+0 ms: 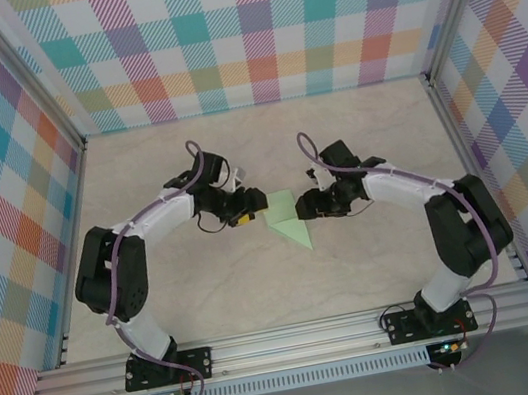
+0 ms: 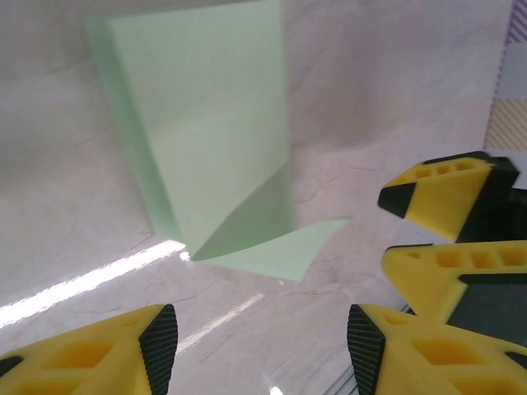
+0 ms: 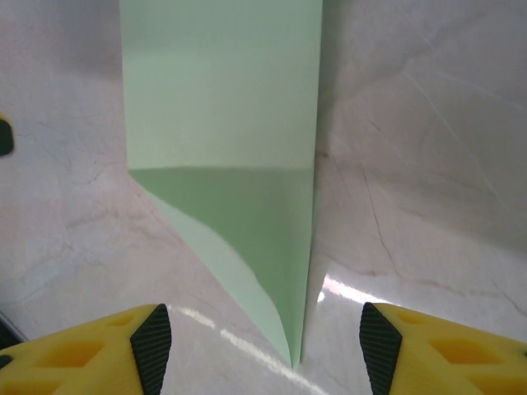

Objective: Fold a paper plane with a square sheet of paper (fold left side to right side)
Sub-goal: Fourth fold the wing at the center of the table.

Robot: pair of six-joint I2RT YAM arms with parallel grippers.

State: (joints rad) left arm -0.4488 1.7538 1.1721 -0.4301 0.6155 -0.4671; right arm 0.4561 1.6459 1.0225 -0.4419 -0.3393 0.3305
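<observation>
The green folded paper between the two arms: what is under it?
The pale marbled table lies under the folded paper. Its top layer tilts up, and a lower flap of the same paper shows beneath. The table surface directly under the paper is covered.

The paper plane (image 1: pixel 288 222) is thin, matt, pale green paper with crisp creases. The tabletop (image 1: pixel 354 132) looks smooth, marbled and slightly glossy. The left fingers (image 2: pixel 90 354) are yellow plastic with black tips.
</observation>
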